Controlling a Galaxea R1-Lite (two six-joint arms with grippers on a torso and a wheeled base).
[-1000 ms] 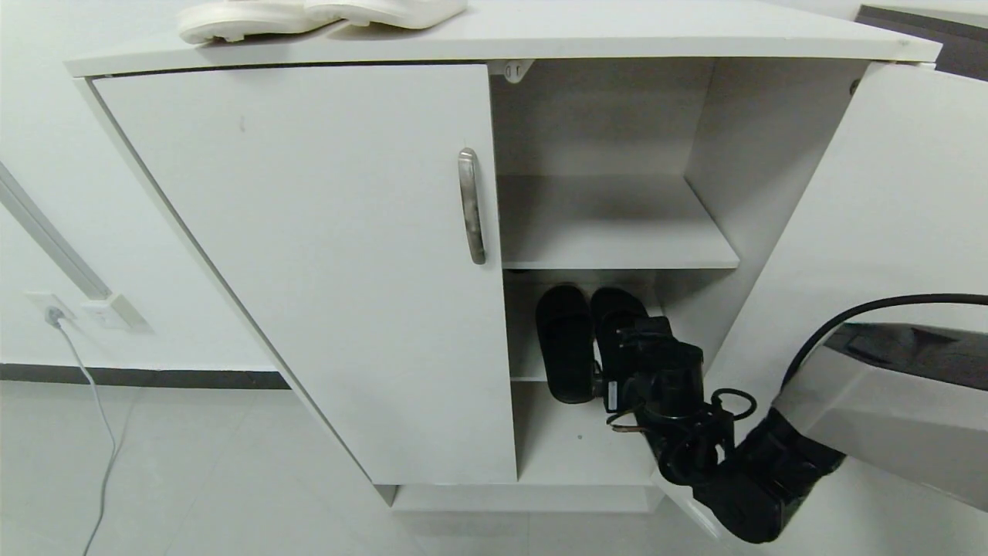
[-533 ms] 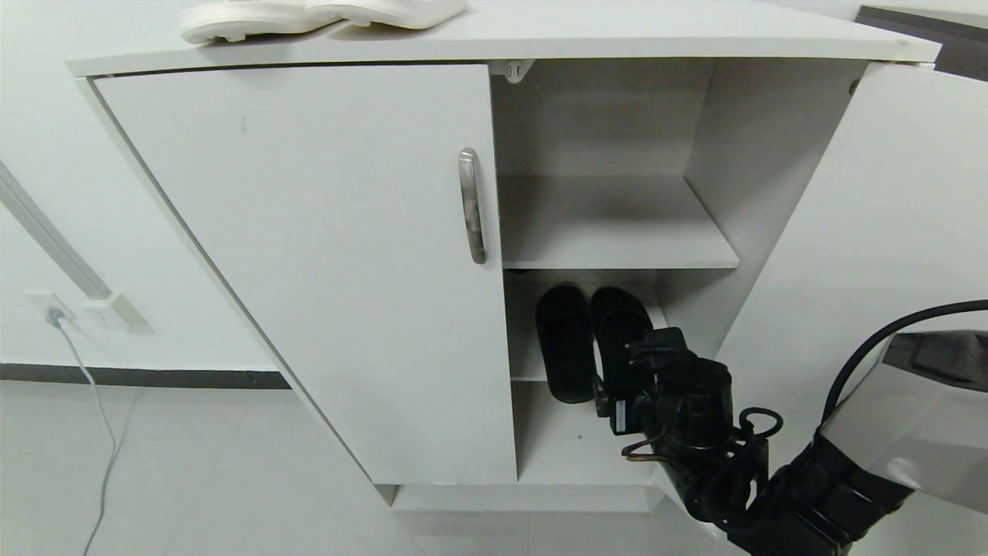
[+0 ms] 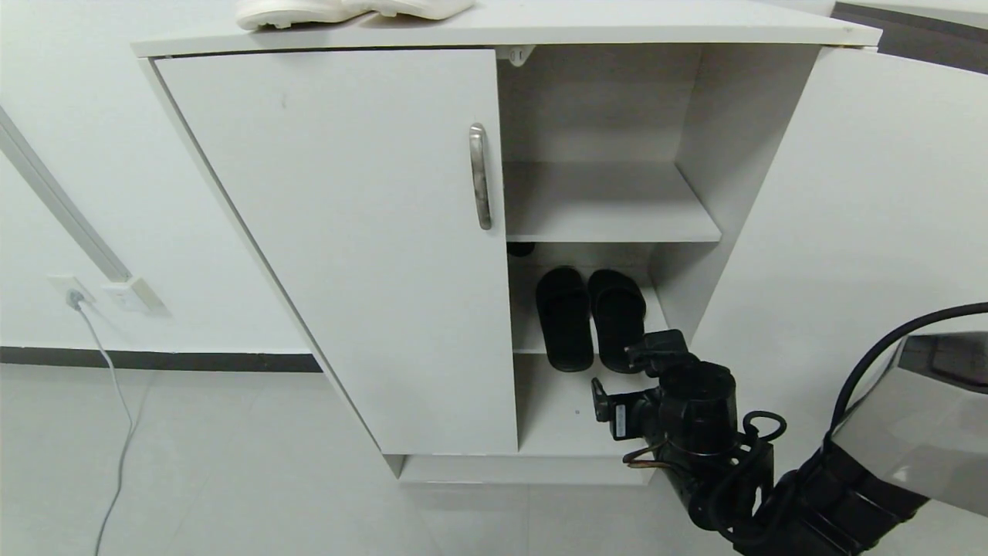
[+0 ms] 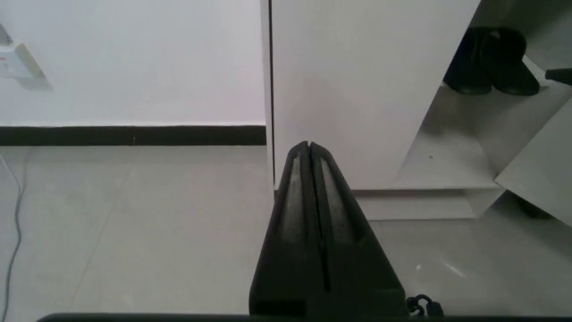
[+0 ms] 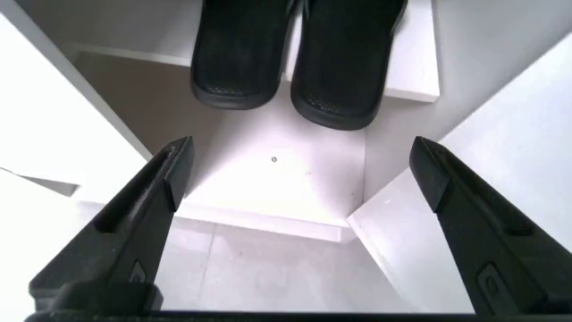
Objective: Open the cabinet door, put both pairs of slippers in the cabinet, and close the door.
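Cabinet (image 3: 587,31) has its right door (image 3: 841,201) swung wide open, left door (image 3: 340,232) shut. White slippers (image 3: 347,8) sit on the cabinet top, toward the left. Black slippers (image 3: 566,316) are side by side on the middle shelf (image 3: 526,328). Right gripper (image 5: 301,152) hangs near the bottom compartment (image 3: 563,417), fingers spread wide. Left gripper (image 4: 308,152) is pinched together above the floor (image 4: 134,233).

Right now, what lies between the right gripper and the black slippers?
Nothing. In the right wrist view the open right gripper faces the black slippers across a bare stretch of the cabinet's bottom board.
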